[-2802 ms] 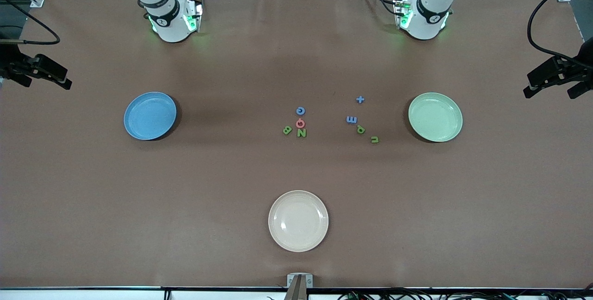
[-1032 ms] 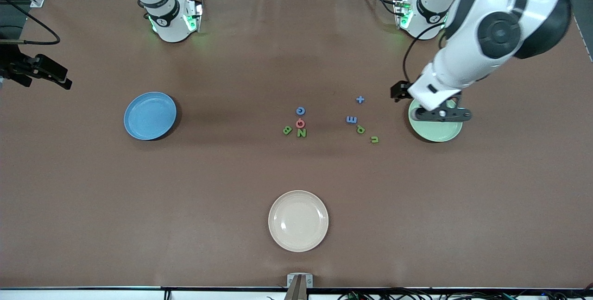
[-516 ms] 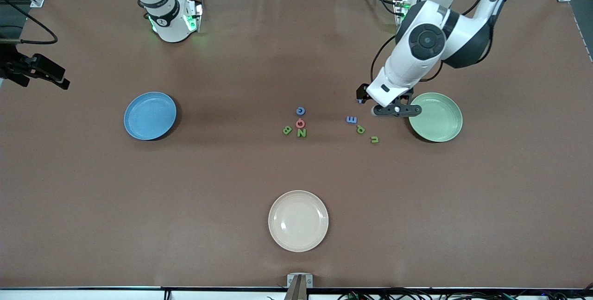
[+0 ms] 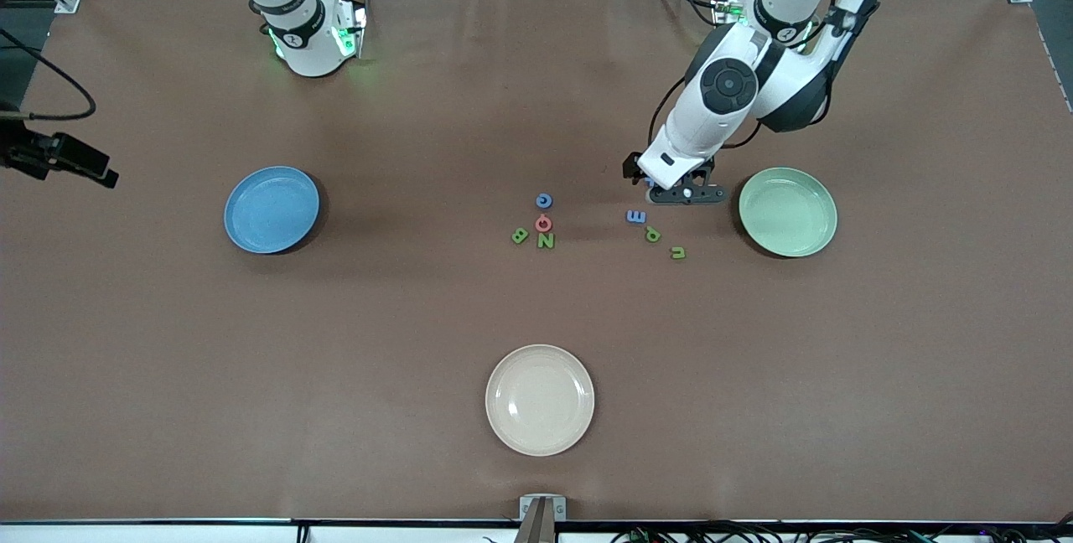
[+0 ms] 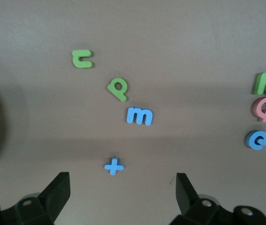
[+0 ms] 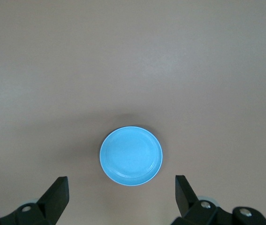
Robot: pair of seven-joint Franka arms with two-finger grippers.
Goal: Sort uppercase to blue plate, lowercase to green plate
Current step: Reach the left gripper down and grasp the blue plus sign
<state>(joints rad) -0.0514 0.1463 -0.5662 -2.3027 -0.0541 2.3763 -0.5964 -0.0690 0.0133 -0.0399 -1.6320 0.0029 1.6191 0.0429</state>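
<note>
The uppercase letters lie mid-table: blue G (image 4: 544, 201), pink Q (image 4: 544, 224), green N (image 4: 546, 240) and green B (image 4: 520, 235). Toward the green plate (image 4: 788, 212) lie the lowercase blue m (image 4: 636, 216), green p (image 4: 652, 234) and green u (image 4: 678, 253). My left gripper (image 4: 686, 193) hangs open, low over the table beside the blue t (image 5: 114, 166), which lies just ahead of its spread fingers, untouched. The blue plate (image 4: 272, 209) holds nothing. My right gripper (image 6: 121, 187) is open and high above the table, with the blue plate (image 6: 131, 156) below it.
A cream plate (image 4: 540, 400) sits near the front camera, mid-table. The right arm's black hand (image 4: 75, 164) shows at the edge of the front view. Both arm bases (image 4: 310, 40) stand along the table's edge farthest from the front camera.
The left arm swung in from its end of the table, passed over the green plate and came down by the blue t. The right hand shifted slightly. No letter moved.
</note>
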